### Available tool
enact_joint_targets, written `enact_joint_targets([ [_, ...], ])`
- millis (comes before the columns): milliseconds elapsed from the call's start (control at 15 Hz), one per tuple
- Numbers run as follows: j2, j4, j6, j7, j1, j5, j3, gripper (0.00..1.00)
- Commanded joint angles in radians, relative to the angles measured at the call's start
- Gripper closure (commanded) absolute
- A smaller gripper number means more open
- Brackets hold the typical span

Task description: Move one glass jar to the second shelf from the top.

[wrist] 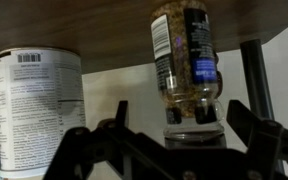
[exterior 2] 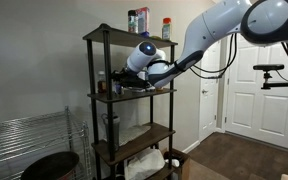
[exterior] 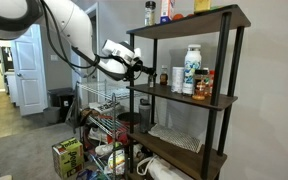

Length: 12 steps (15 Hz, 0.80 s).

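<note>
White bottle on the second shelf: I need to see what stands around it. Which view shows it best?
An exterior view: the white bottle stands whole on the second shelf from the top, with smaller containers on either side. The wrist view crops the bottle and shows it upside down. In an exterior view the arm hides it.

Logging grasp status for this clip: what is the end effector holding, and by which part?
Nothing. The end effector is open, fingers spread clear of the brownish glass jar with a dark lid.
</note>
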<state>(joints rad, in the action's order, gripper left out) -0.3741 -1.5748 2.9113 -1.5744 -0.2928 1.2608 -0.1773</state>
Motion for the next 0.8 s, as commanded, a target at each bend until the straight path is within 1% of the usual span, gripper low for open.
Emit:
enact_joint_targets([
  [0,0.138,-0.182,0.047,0.029,0.013,0.023,-0.003,0.0],
  [333,0.267,-0.354,0.101,0.044,0.014,0.047,-0.022,0.0],
  [467,0.316,-0.426,0.133,0.059,0.017,0.039,-0.028,0.0],
  [733,0.414,-0.575,0.147,0.083,0.015,0.023,-0.038,0.0],
])
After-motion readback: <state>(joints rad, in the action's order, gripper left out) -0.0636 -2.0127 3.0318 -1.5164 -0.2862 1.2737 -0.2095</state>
